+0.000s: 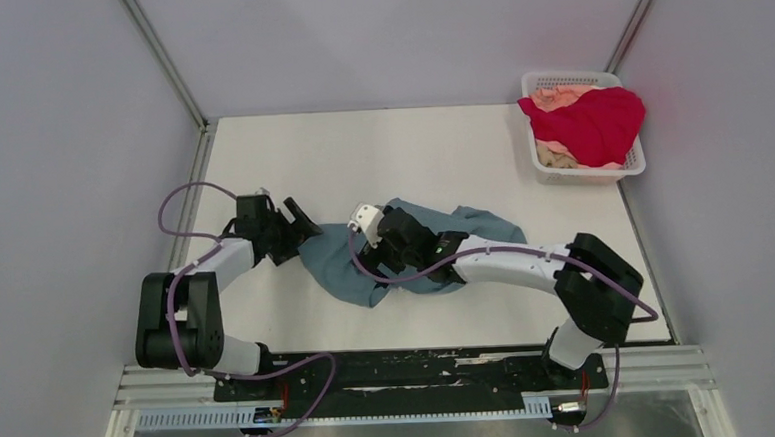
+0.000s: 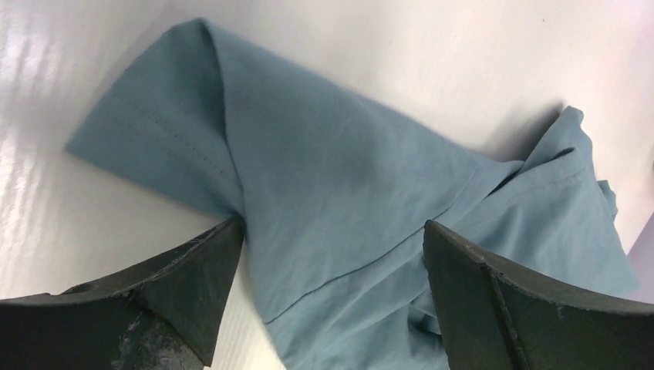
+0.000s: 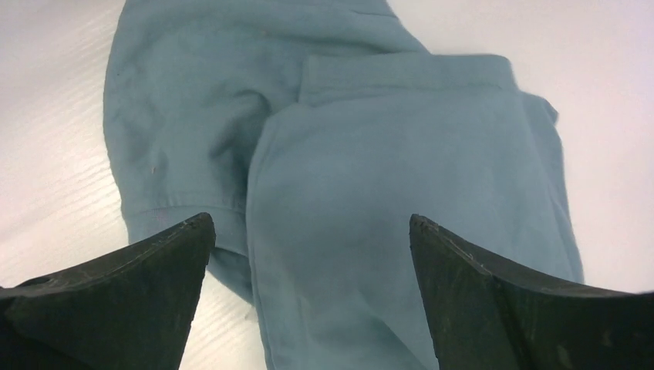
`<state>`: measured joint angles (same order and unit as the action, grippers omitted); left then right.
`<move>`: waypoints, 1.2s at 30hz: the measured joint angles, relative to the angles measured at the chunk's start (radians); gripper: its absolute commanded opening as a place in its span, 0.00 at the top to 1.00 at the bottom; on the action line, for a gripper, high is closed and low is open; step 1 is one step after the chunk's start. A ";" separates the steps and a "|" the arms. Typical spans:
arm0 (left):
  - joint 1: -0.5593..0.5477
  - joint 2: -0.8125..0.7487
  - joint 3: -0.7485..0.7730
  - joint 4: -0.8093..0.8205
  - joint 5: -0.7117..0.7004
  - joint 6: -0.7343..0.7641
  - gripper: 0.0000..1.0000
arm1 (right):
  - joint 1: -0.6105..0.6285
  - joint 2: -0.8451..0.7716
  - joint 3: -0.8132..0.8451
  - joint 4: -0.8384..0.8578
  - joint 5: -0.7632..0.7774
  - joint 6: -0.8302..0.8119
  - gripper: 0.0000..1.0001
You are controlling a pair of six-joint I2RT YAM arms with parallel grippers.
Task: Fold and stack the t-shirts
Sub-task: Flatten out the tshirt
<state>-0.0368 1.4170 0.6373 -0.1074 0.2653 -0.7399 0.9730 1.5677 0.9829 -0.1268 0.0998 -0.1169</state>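
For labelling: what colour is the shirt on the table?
Dusty teal shirt, clearest in left wrist view.

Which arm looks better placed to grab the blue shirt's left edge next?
Probably the left. The open left fingers straddle the teal shirt at its left edge; the open right fingers hang over its middle.

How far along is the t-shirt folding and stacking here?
Done: no finished fold or stack. In hand: the teal t-shirt lies rumpled on the table, both arms' jaws open over it, gripping nothing. Left: fold it, then the red t-shirt and peach t-shirt, both in the basket.
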 measured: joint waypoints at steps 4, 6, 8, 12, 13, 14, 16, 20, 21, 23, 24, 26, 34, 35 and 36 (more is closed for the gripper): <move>-0.029 0.035 0.008 0.029 0.004 -0.013 0.42 | 0.067 0.148 0.080 0.004 0.072 -0.050 0.01; -0.042 0.050 0.009 0.031 0.000 -0.015 0.66 | 0.087 0.211 0.118 0.005 0.119 -0.059 0.03; -0.054 0.064 0.009 0.029 -0.005 -0.021 0.95 | 0.097 0.264 0.150 0.006 0.176 -0.061 0.05; -0.064 0.082 0.009 0.021 -0.018 -0.017 1.00 | 0.096 0.298 0.161 0.009 0.282 -0.049 0.09; -0.066 0.082 0.009 0.021 -0.021 -0.017 1.00 | 0.095 0.298 0.161 0.010 0.307 -0.043 0.09; -0.066 0.082 0.009 0.021 -0.024 -0.017 1.00 | 0.093 0.297 0.161 0.018 0.332 -0.038 0.09; -0.066 0.080 0.009 0.021 -0.033 -0.018 1.00 | 0.089 0.297 0.159 0.032 0.366 -0.022 0.10; -0.066 0.058 0.005 0.020 -0.063 -0.018 1.00 | 0.072 0.278 0.134 0.053 0.389 0.009 0.17; -0.066 0.048 0.001 0.019 -0.068 -0.018 1.00 | 0.066 0.272 0.126 0.057 0.392 0.013 0.18; -0.066 0.026 -0.006 0.019 -0.079 -0.017 1.00 | 0.054 0.262 0.117 0.061 0.401 0.020 0.20; -0.066 0.006 -0.012 0.018 -0.087 -0.017 1.00 | 0.048 0.256 0.110 0.064 0.408 0.023 0.21; -0.066 -0.019 -0.016 0.015 -0.099 -0.016 1.00 | 0.036 0.234 0.085 0.069 0.422 0.031 0.28; -0.066 -0.042 -0.020 0.007 -0.129 -0.016 1.00 | -0.017 0.063 -0.026 0.071 0.421 0.079 0.65; -0.066 -0.042 -0.020 0.006 -0.132 -0.016 1.00 | -0.028 0.045 -0.037 0.073 0.420 0.085 0.71; -0.066 -0.042 -0.020 0.005 -0.135 -0.016 1.00 | -0.040 0.029 -0.048 0.074 0.415 0.092 0.76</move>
<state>-0.1024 1.3754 0.6174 -0.1020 0.1299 -0.7563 0.9329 1.5967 0.9352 -0.0532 0.5144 -0.0246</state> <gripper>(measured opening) 0.017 0.373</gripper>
